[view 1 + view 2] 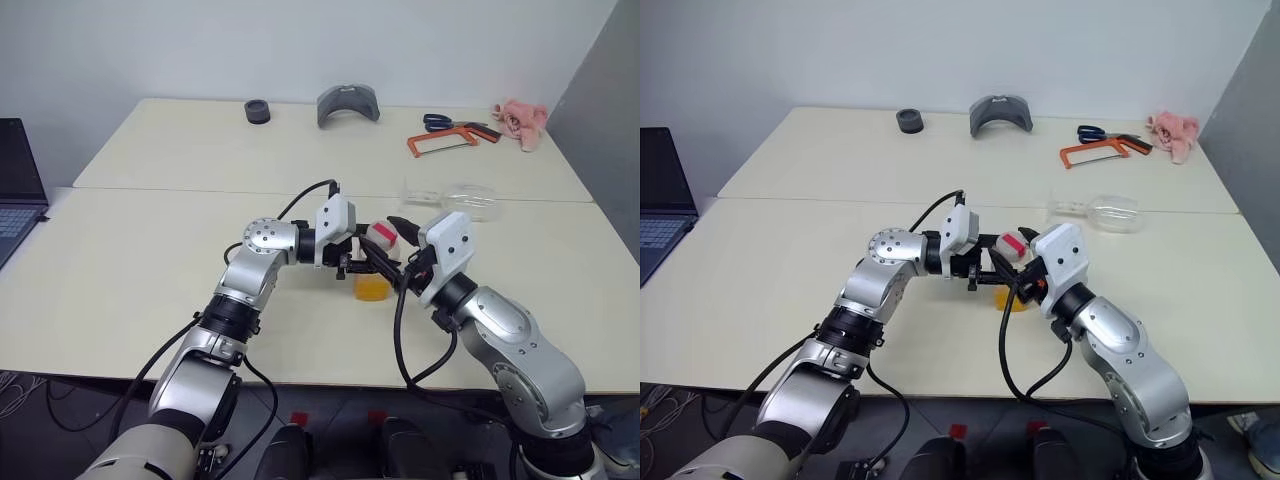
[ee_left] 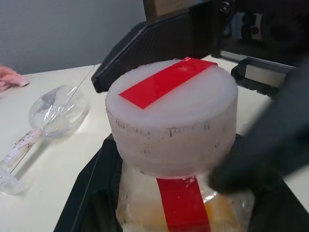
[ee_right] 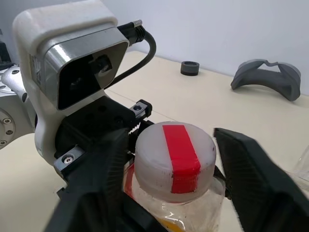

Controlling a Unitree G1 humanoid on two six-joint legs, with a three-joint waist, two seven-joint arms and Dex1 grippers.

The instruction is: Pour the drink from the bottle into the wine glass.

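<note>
**Bottle steadied for uncapping; glass lies on its side**

The cream tabletop (image 1: 150, 300) carries everything. Near the middle of its front half, the left gripper (image 1: 352, 262) reaches in level from the left and is clenched on the bottle (image 1: 372, 280), holding its body upright, apparently so the cap can be worked on. The right gripper (image 3: 176, 159) comes from the front right with its black fingers (image 3: 256, 179) standing on either side of the cap (image 3: 175, 154), not visibly pressing it; they look partly closed, as if about to grasp and twist. The cap is whitish with a red strip across its top, and it is on, so pouring cannot start yet.

The wine glass (image 1: 468, 200) lies tipped over toward the right edge, beyond the bottle and well apart from it; it would need standing up first. The drink (image 1: 372, 289) shows as an orange band low in the bottle.

Both grippers hide most of the bottle from the head views, so its fill level is hard to judge. A laptop (image 1: 18, 185) is cut off at the left edge. Along the far edge lie a hacksaw (image 1: 442, 142) and scissors (image 1: 445, 123).
</note>
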